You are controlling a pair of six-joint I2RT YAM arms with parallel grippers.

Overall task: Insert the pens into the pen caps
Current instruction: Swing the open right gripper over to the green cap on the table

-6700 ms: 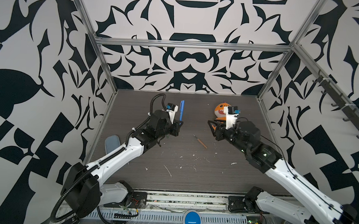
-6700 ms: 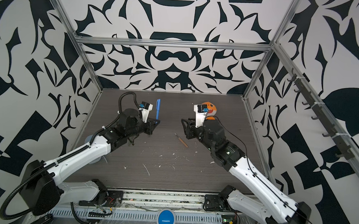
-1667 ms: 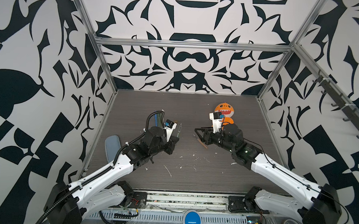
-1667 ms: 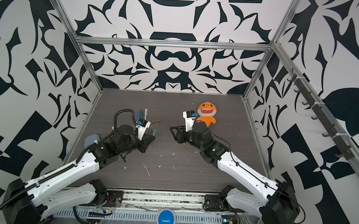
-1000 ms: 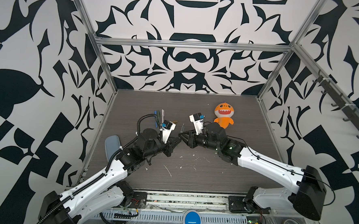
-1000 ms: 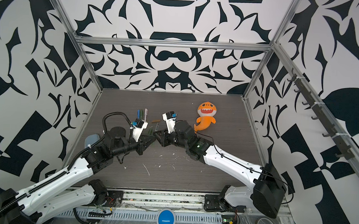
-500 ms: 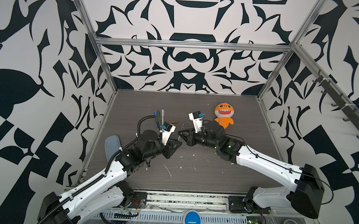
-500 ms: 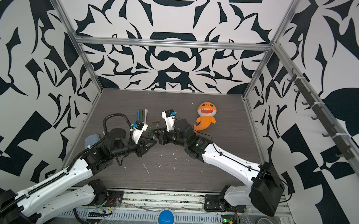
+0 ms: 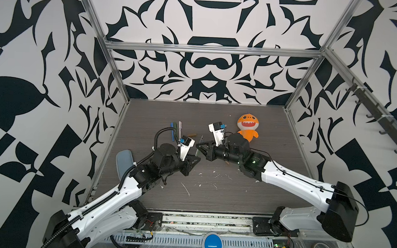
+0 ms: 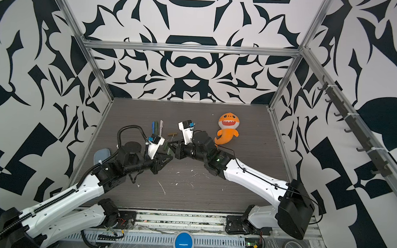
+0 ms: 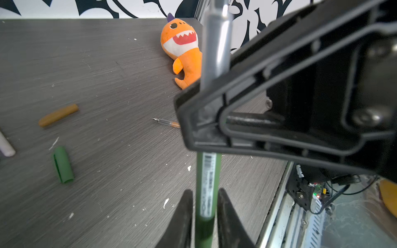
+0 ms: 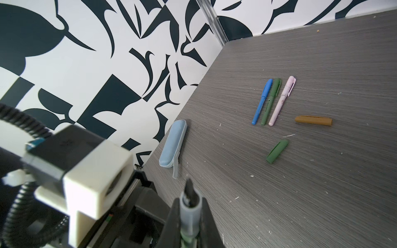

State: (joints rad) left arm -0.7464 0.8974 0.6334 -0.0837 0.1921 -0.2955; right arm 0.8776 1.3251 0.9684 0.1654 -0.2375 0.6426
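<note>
tabletop (image 11: 107, 64): dark grey, flat, fine wood grain, walled by black-and-white patterned panels; thin white scraps (image 11: 165, 203) lie scattered toward the near edge.
green pen (image 11: 207, 171): slim dark green plastic barrel with a white barcode label, clear grey grip section and dark pointed tip; uncapped, held in the air over the middle of the tabletop, between the two arms.
left gripper (image 11: 204, 191): black fingers closed on the green barrel.
right gripper (image 12: 190, 200): black fingers closed on the same pen's clear grip section, the tip poking out beyond them.
green cap (image 12: 277, 151): short stubby tube with a clip, lying flat.
mustard cap (image 12: 313, 120): same shape, near the green cap but apart from it.
capped pens: blue pen (image 12: 262, 101), capped green pen (image 12: 270, 101) and pale pink pen (image 12: 282, 99) lie side by side.
orange pen (image 11: 167, 123): clear front, needle-fine tip, uncapped, flat on the tabletop; its rear is hidden behind the right gripper.
pouch (image 12: 173, 141): pale blue, soft, rounded oblong at the foot of the left wall; contents hidden.
shark plush (image 11: 182, 49): orange and white soft toy, far right.
open room: bare tabletop toward the back wall.
</note>
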